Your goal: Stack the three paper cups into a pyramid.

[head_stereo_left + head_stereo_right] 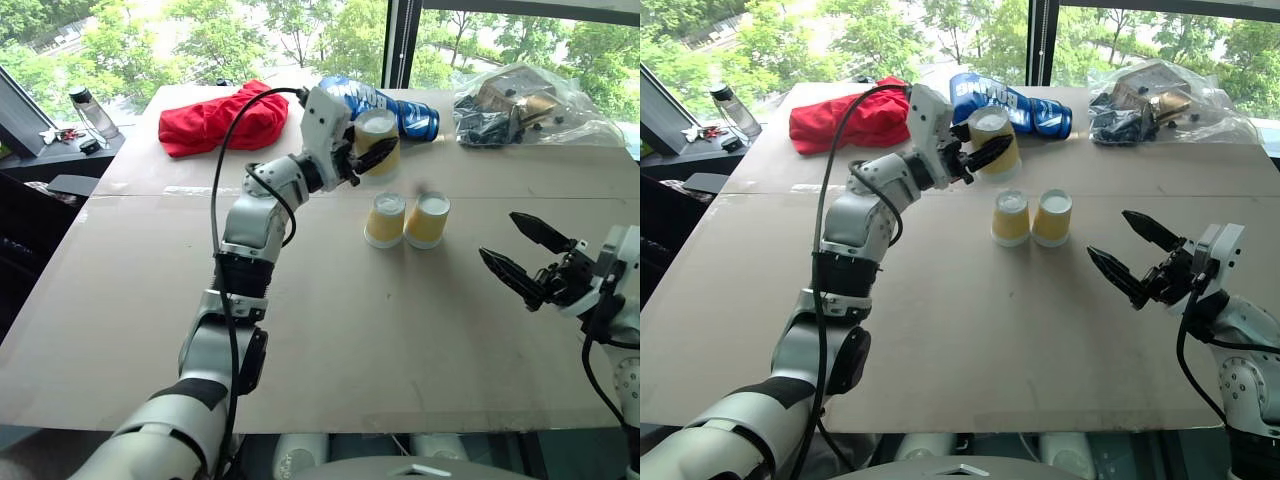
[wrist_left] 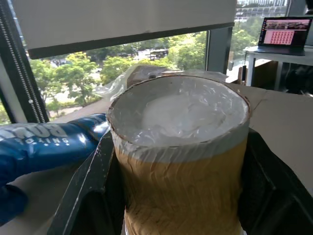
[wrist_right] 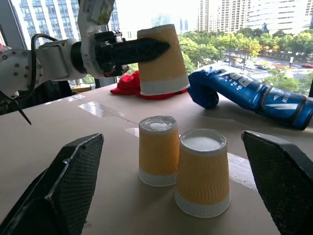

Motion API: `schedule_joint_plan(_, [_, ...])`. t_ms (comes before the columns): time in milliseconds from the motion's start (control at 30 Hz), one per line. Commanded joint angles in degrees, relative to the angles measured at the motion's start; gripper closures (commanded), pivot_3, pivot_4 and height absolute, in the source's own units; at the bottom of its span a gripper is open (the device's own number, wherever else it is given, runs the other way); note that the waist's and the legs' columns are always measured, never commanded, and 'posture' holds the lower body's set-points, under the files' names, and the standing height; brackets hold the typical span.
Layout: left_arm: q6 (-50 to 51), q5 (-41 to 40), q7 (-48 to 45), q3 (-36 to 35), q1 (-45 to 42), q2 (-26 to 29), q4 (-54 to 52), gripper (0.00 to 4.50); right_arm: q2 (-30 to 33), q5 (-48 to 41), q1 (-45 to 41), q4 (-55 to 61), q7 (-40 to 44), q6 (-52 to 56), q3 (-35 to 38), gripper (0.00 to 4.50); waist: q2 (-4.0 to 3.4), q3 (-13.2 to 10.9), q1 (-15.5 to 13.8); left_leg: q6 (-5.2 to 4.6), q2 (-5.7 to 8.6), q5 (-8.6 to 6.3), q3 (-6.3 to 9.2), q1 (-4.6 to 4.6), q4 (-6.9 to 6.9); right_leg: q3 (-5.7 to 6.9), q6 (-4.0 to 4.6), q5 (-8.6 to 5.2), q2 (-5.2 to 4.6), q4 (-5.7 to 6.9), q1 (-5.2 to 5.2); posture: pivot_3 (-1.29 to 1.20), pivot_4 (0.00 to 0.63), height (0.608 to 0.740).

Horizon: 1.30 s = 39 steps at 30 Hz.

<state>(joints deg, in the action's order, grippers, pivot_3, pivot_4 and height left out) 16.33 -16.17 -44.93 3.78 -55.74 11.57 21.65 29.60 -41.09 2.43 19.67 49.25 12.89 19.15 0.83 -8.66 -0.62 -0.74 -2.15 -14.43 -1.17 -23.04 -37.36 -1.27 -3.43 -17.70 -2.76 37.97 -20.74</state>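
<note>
Your left tool (image 1: 372, 150) is clamped on the third cup (image 1: 378, 141), one finger on each side of its ribbed wall, and carries it upside down in the air, white base up. That cup hangs above the worktop (image 1: 330, 340), behind the other two and somewhat to their left, in front of the blue boxing glove (image 1: 385, 108).

The two base cups (image 3: 159, 151) (image 3: 203, 172) stand inverted on the worktop, side by side and touching or nearly so, flat bases up. That is the bottom row of the pyramid, so I judge you are in the last step: bringing the top cup over to set it down.

Your right tool (image 1: 1137, 262) hovers with its fingers spread wide and nothing between them, well to the right of the pair and nearer you.

Next, I think you need to bring the held cup over the seam where the two bases meet and level it, since from the right wrist view it looks slightly tilted. Lower it so its rim bridges both bases, then let go gently. The pair is light and could slide or tip if you press down off centre or brush one with a finger. Keep the right tool clear unless the base needs steadying.
</note>
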Motion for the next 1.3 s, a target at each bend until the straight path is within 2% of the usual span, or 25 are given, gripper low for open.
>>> schedule_joint_plan(33, [-1.97, 0.08, -3.88, 1.29, -3.92, -1.56, 4.38, 2.31, -0.45, 1.47, 0.80, 2.71, -3.28, -1.28, 1.28, 0.00, -0.01, 0.00, 0.12, 0.00, 0.00, 0.00, 0.00, 0.01, 0.01, -0.04, 0.00, 0.00, 0.01, 0.00, 0.00, 0.00, 0.150, 0.740])
schedule_joint_plan(167, [-2.95, 1.42, -7.26, 3.66, -5.69, -3.40, 7.56, 2.31, -1.06, 1.87, 2.27, 3.70, -5.58, -1.63, 2.06, 0.00, -0.01, 0.00, 0.18, 0.00, -0.01, 0.00, -0.03, -0.01, 0.04, -0.07, -0.01, -0.01, 0.03, 0.00, -0.05, 0.00, 0.150, 0.740])
schedule_joint_plan(400, [-5.04, 4.30, -8.15, 5.10, -5.87, -3.12, 8.54, 2.31, -0.56, 1.64, 5.52, 4.72, -5.03, -2.30, 2.75, 0.00, -0.02, -0.01, -0.04, 0.00, -0.01, 0.00, -0.03, -0.06, 0.03, -0.09, -0.01, -0.01, 0.02, -0.01, -0.10, 0.00, 0.150, 0.740])
schedule_joint_plan(733, [-3.91, 5.71, -8.04, 4.93, -4.21, -1.58, 7.28, 2.31, -0.05, 1.92, 5.58, 3.74, -3.80, -2.99, 2.22, 0.00, -0.02, -0.01, -0.04, -0.01, -0.01, 0.00, -0.02, -0.06, 0.02, -0.09, -0.01, -0.01, 0.02, 0.01, -0.10, 0.00, 0.150, 0.740])
schedule_joint_plan(967, [-4.20, 4.39, -7.87, 3.84, -2.62, -2.70, 7.47, 2.31, 0.31, 1.80, 4.99, 3.59, -3.32, -2.60, 2.09, 0.00, -0.02, -0.01, -0.08, -0.01, -0.01, 0.00, -0.02, -0.06, 0.00, -0.09, -0.01, -0.01, 0.02, 0.01, -0.09, 0.00, 0.150, 0.740])
schedule_joint_plan(1033, [-4.33, 4.21, -7.90, 3.69, -2.15, -2.84, 7.07, 1.29, 0.45, 1.72, 4.88, 3.55, -3.18, -2.50, 2.17, 0.00, -0.02, -0.01, -0.09, -0.01, -0.01, 0.00, -0.01, -0.06, 0.00, -0.08, -0.01, -0.01, 0.02, 0.02, -0.09, 0.00, 0.150, 0.740])
schedule_joint_plan(1100, [-4.49, 4.06, -7.90, 3.51, -1.73, -2.93, 6.68, 0.62, 0.52, 1.65, 4.94, 3.60, -3.08, -2.48, 2.14, 0.00, -0.02, -0.01, -0.09, -0.01, -0.01, 0.00, -0.01, -0.06, 0.00, -0.08, -0.01, -0.01, 0.02, 0.02, -0.09, 0.00, 0.150, 0.740])
schedule_joint_plan(1133, [-4.76, 4.05, -7.54, 3.30, -1.55, -2.97, 6.45, 0.07, 0.53, 1.63, 5.00, 3.66, -3.05, -2.48, 2.11, 0.00, -0.02, -0.01, -0.09, -0.01, -0.01, -0.01, -0.01, -0.06, 0.00, -0.08, -0.01, -0.01, 0.02, 0.02, -0.09, 0.00, 0.150, 0.740])
schedule_joint_plan(1300, [-5.12, 2.27, -6.81, 1.50, -0.52, -3.44, 3.90, 0.02, 0.49, 1.46, 5.22, 4.01, -3.07, -2.34, 2.00, 0.00, -0.02, -0.01, -0.07, -0.01, -0.01, 0.00, 0.00, -0.06, 0.00, -0.08, -0.01, -0.01, 0.02, 0.03, -0.09, 0.00, 0.150, 0.740])
